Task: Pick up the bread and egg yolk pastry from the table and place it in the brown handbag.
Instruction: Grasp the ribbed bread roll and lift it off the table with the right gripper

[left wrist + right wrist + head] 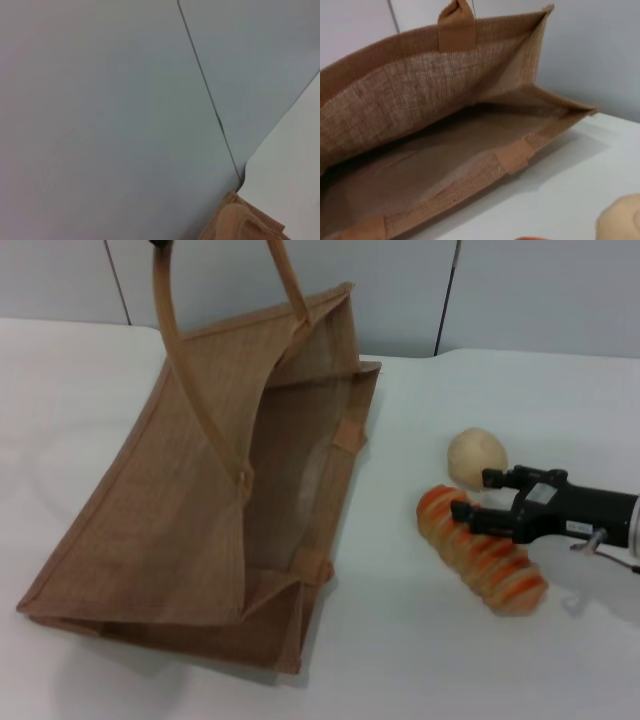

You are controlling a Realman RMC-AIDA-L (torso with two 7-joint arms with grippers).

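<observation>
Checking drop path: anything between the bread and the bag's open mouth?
Nothing: the head view shows only bare white table between the bread and the brown handbag mouth. The right gripper hovers over the bread.

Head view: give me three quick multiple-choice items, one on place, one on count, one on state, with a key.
1. Where does the egg yolk pastry lie?
A. Inside the bag
B. On the table beside the bread
C. In the right hand

2. How many food items lie on the table?
A. One
B. Two
C. Three

3. What state is the brown handbag in?
A. Mouth held open, nothing visible inside
B. Folded flat
C. Holding the bread

Key: 1 B, it sits on the white top by the loaf's far end. 2 B, only loaf and ball show. 3 A, the right wrist view shows a bare interior. The right hand hovers open over the bread.
</observation>
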